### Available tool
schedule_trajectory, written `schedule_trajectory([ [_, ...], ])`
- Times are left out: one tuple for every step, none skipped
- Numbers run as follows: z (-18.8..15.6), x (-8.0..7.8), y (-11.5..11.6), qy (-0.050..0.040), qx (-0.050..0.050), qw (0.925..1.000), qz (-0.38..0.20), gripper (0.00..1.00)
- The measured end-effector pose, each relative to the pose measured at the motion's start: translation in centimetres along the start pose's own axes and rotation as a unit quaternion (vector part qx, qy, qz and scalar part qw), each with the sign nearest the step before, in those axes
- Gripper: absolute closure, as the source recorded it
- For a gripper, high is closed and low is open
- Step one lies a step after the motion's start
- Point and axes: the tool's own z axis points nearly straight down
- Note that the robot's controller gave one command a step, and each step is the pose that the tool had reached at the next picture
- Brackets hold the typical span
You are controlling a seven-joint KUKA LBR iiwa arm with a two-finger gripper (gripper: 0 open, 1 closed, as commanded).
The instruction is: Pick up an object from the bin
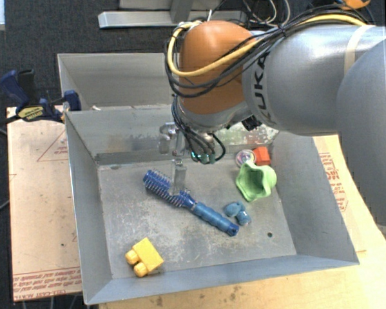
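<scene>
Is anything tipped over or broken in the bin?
The green cup near the right wall lies on its side, as if tipped over. The blue brush lies slanted across the middle. Nothing looks broken or spilled.

Blue bristle brush (190, 204), lying flat, diagonal, centre of bin (86, 208)

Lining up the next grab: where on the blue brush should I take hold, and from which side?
Grip the smooth handle of the blue brush, probably from straight above, closing across its narrow width. It lies flat, diagonally; the bristled head looks uneven and likelier to slip.
</scene>
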Motion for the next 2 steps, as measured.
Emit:
schedule_trajectory([
  [13.50,1.14,-0.21,-0.0032,0.000,0.9942,-0.107,0.00],
  [13.32,1.12,-0.21,-0.0034,0.000,0.9943,-0.106,1.00],
])
